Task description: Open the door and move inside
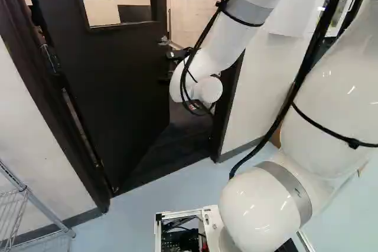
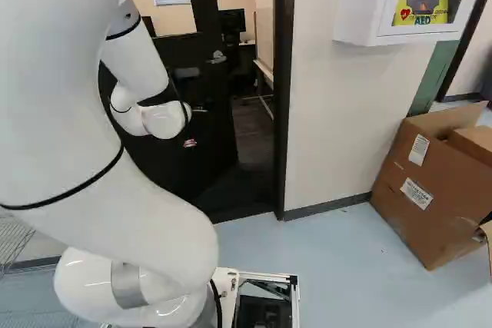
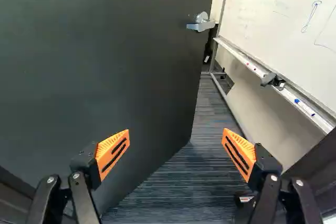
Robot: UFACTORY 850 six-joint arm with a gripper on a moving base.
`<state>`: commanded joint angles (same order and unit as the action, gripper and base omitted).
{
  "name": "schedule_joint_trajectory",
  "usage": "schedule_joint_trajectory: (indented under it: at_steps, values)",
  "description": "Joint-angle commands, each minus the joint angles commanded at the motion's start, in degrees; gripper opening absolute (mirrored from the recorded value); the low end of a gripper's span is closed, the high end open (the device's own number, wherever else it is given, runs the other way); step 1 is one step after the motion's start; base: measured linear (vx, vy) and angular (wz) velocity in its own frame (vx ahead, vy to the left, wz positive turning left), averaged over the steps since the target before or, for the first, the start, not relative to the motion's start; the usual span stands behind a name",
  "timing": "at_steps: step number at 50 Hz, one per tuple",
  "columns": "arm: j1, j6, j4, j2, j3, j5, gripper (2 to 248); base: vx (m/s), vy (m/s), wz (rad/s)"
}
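Only a small part of my gripper (image 2: 190,143) shows past the wrist in the right base view, within the doorway. In the wrist view the gripper (image 3: 177,145) is open, with nothing held between its orange pads. The dark door (image 1: 112,81) stands partly open, swung into the room beyond. Its silver lever handle (image 3: 202,23) is ahead of the gripper, near the door's free edge, untouched. One finger shows against the door's face, the other against the carpet; whether the first touches the door, I cannot tell.
The dark door frame (image 2: 284,90) borders the opening, beside a white wall. Past the door, a whiteboard (image 3: 283,11) with a marker tray stands over dark carpet (image 3: 178,187). A cardboard box (image 2: 423,190) is right of the doorway, a wire rack (image 1: 18,205) left.
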<state>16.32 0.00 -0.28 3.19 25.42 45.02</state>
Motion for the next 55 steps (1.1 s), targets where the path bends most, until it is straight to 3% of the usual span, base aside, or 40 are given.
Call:
schedule_joint_trajectory:
  at_steps: [30, 43, 55]
  values:
    - [-4.1, 0.0, -5.6, 8.6, -8.1, 0.0, 247, 0.000, 0.000, 0.000]
    - [-6.2, 0.0, -6.3, 10.0, -9.3, 0.0, 247, 0.000, 0.000, 0.000]
    - [-6.5, 0.0, -6.3, 10.1, -9.4, 0.0, 247, 0.000, 0.000, 0.000]
